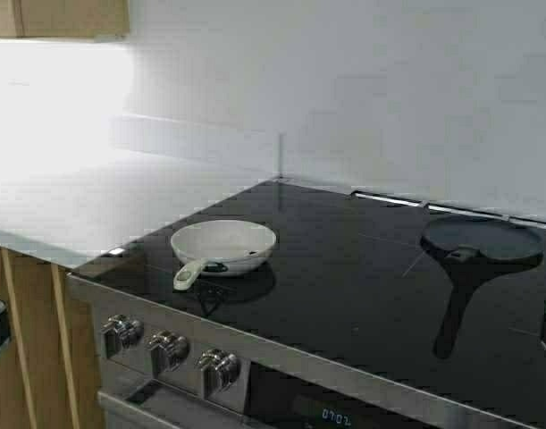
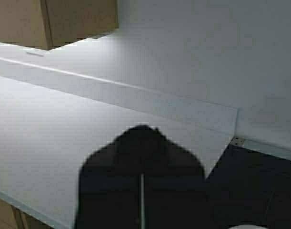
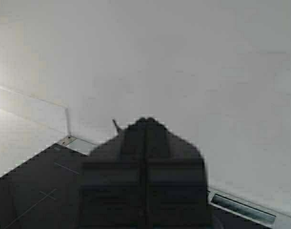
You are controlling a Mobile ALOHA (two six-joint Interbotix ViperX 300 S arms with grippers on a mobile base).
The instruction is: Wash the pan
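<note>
Only writing I can spot is the small blue-lit display (image 1: 336, 416) on the front of the stove, bottom edge of the high view. It looks like digits, something like "0702", but I wouldn't swear to it. No brand names or labels anywhere else that I can read.

The pan (image 1: 223, 243) sits on the black glass cooktop (image 1: 362, 295) at its near-left part, upright, with the short pale handle (image 1: 189, 273) pointing toward the near-left edge, above the row of knobs (image 1: 170, 350). Inside it looks plain white, nothing in it that I can make out.

Well apart from it, over on the far right of the cooktop, is a flat black pan (image 1: 483, 240) with a long black handle running toward the near side. It looks bare too.

Left of the stove is a pale countertop surface (image 1: 85, 201), with wooden cabinet fronts (image 1: 27, 357) below it.

The left gripper (image 2: 142, 186) shows in its own wrist view, fingers pressed together, held level in front of the countertop, pointing toward the back wall. The right gripper (image 3: 145, 167) is likewise closed up with nothing between the fingers, above the cooktop and facing the white back wall (image 3: 183, 62).
</note>
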